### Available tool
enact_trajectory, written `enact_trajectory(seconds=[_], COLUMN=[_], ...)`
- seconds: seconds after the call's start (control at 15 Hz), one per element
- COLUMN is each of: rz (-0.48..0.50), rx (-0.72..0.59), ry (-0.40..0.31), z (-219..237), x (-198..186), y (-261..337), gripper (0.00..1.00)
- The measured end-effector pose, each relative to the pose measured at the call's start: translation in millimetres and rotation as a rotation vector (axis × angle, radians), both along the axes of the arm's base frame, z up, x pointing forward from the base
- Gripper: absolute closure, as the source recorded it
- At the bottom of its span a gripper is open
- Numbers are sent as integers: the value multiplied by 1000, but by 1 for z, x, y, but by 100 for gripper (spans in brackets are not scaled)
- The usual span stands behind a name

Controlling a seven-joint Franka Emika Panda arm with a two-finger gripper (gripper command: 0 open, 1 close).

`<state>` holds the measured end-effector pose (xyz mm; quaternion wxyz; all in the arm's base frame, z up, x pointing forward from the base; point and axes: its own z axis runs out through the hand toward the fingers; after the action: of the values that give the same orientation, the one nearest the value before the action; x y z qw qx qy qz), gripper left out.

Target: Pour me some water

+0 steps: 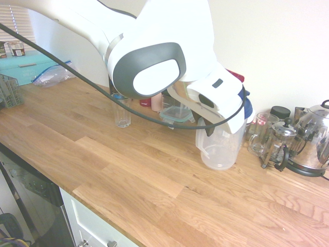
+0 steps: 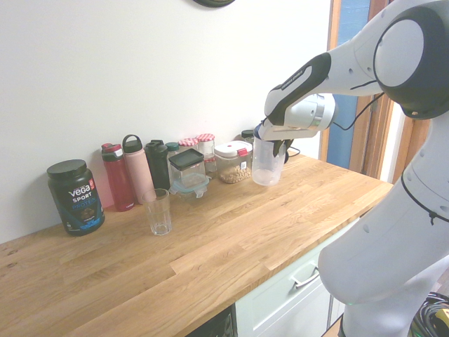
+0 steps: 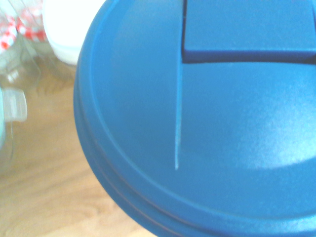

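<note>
Pitcher: you have the clear plastic pitcher (image 1: 221, 152) near the table's back edge, toward the end with the kettle (image 1: 311, 136). It looks upright. Its blue lid (image 3: 133, 108) fills most of the wrist view, with one straight pale line across it.

Gripper (image 1: 209, 128): your jaws are pressed together on the pitcher's handle, on the side toward the table's front edge.

Glass: upright on the table (image 2: 210, 256), well apart from the pitcher, in front of the bottles. You can see through its fluted wall; contents cannot be told.

Back edge, between glass and pitcher: you have a food container with a dark lid (image 2: 186, 163), a low container with a pale blue lid (image 2: 191, 185), jars with red checked lids (image 2: 205, 142), and a white-lidded container (image 2: 233, 163) of tan pieces just beside the pitcher.

Behind the glass: a red bottle (image 2: 117, 177), a pink bottle (image 2: 138, 170) and a black bottle (image 2: 158, 166) stand in a row; a black protein tub (image 2: 76, 200) is at the row's end.

Beyond the pitcher, kettle side: note a glass mug (image 1: 258, 136) and a French press (image 1: 281, 139), both upright.
</note>
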<state>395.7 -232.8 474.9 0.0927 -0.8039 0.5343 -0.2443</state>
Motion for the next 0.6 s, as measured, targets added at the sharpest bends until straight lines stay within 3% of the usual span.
enact_trajectory(seconds=[0.33,0.4,0.6], rz=[11,15,23], rx=[-2,3,9], ry=[72,81,100], z=[-6,-7,-9], x=[-2,-2,-2], y=[4,5,8], gripper=[100,0,0])
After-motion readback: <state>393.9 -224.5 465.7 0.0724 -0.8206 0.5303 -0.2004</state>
